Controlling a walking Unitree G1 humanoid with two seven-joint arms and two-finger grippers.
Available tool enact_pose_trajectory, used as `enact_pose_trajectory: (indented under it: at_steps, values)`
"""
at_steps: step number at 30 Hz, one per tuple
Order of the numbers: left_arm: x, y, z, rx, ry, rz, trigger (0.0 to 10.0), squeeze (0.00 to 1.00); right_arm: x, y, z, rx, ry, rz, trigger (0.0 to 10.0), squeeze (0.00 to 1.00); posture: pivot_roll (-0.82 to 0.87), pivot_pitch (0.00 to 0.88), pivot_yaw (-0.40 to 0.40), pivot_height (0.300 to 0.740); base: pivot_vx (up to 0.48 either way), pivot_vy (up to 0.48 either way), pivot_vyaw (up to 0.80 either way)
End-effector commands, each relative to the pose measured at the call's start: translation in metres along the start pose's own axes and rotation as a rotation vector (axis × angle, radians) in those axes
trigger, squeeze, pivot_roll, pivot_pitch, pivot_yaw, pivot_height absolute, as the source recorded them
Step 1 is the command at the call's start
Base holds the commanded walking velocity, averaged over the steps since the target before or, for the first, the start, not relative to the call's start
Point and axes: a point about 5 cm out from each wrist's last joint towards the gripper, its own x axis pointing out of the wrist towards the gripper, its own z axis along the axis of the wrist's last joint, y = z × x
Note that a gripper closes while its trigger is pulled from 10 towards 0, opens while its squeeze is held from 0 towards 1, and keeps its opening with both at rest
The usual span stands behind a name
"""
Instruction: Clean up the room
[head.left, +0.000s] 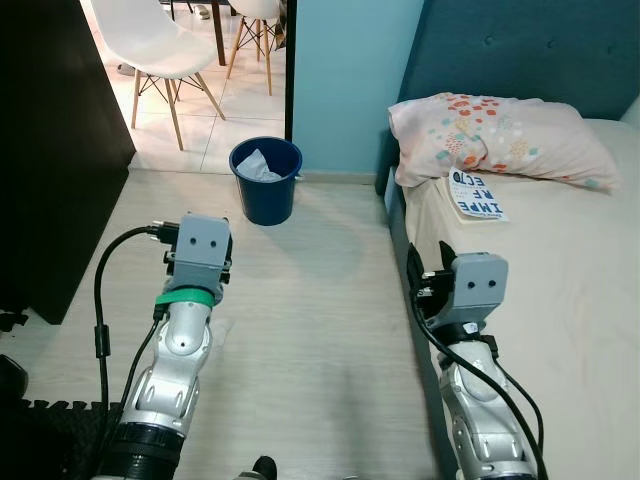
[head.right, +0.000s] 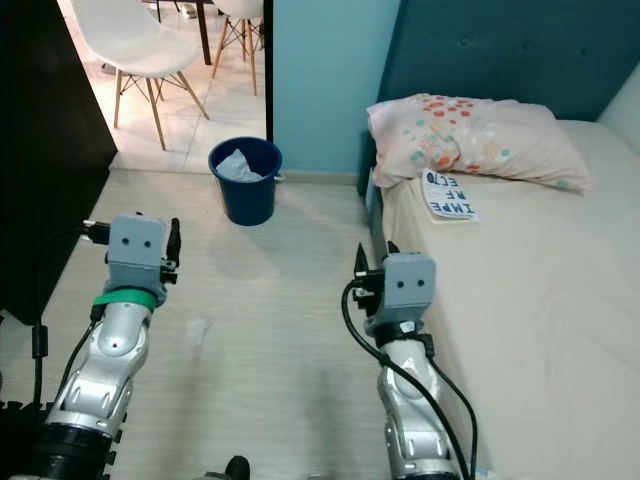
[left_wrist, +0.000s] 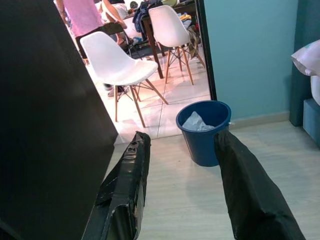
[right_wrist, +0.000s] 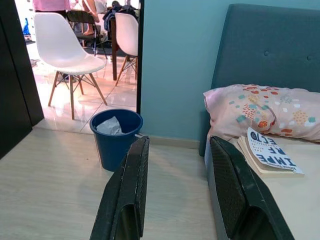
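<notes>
Two empty grippers hovered short of the bed (head.left: 560, 330), jaws apart.
A book (right_wrist: 270, 156) lay on the bed against the pillow (head.left: 500, 135), ahead of the right gripper (right_wrist: 190, 190); the left gripper (left_wrist: 185, 190) faced the bin (left_wrist: 204, 130). A careless reach risked snagging the pillow.

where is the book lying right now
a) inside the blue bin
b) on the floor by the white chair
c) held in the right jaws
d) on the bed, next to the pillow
d, the book lies flat on the bed, its far end against the pillow; the blue bin holds only crumpled paper.
</notes>
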Motion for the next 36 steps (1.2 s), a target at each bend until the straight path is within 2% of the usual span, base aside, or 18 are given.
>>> enact_pose_trajectory:
  at_steps: [1,14,36]
  values:
    - [-0.0013,-0.0001,-0.0046,0.014,0.013,-0.009,10.0,0.00,-0.0009,0.0030,-0.0040,0.003,0.012,0.004,10.0,0.00,-0.14,0.000,0.046,0.740,0.000,0.000,0.00]
    - [0.0022,-0.0047,-0.0015,0.015,0.001,-0.027,10.0,0.00,-0.0022,-0.0006,-0.0056,0.001,0.015,-0.016,10.0,0.00,-0.14,0.000,0.049,0.740,0.000,0.000,0.00]
    - [0.0012,-0.0072,-0.0012,0.019,-0.009,-0.034,10.0,0.00,-0.0018,0.0024,-0.0068,-0.001,0.018,0.004,10.0,0.00,-0.14,0.003,0.039,0.740,0.000,0.000,0.00]
